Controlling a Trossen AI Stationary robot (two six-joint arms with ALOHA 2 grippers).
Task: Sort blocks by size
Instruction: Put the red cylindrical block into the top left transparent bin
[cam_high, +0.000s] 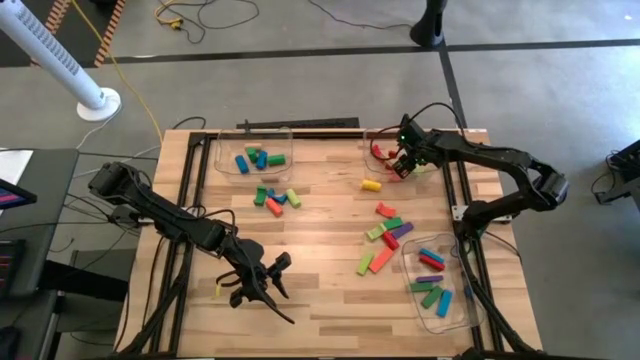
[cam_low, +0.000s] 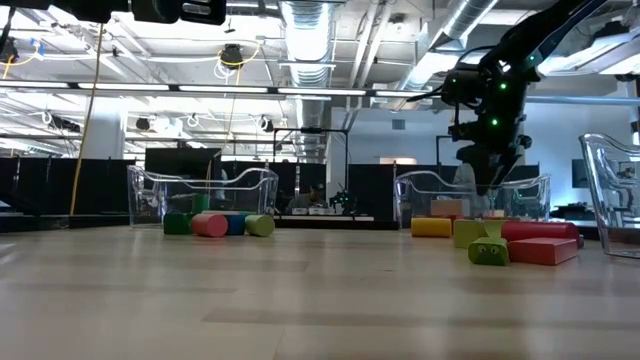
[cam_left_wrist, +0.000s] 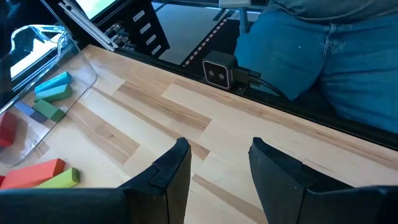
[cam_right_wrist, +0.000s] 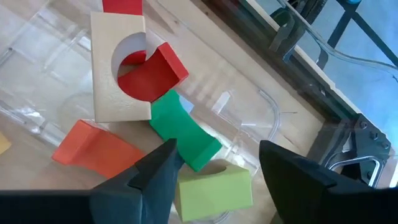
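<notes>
Release is judged best finished by lifting the open, empty right gripper (cam_right_wrist: 214, 180) straight up from the far right tray (cam_right_wrist: 273, 106) (the light green block (cam_right_wrist: 214, 190) lies just beneath), while the left gripper (cam_left_wrist: 217, 165), parted and empty, waits near the table's front edge.

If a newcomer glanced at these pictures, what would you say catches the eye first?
Probably the right gripper, open above the clear plastic tray at the table's far right corner, where a tan wooden block with a round cut-out lies among red, green and orange pieces. Next, the loose scatter of coloured wooden blocks on the table's right side. The left gripper hangs near the front edge, holding nothing.
</notes>
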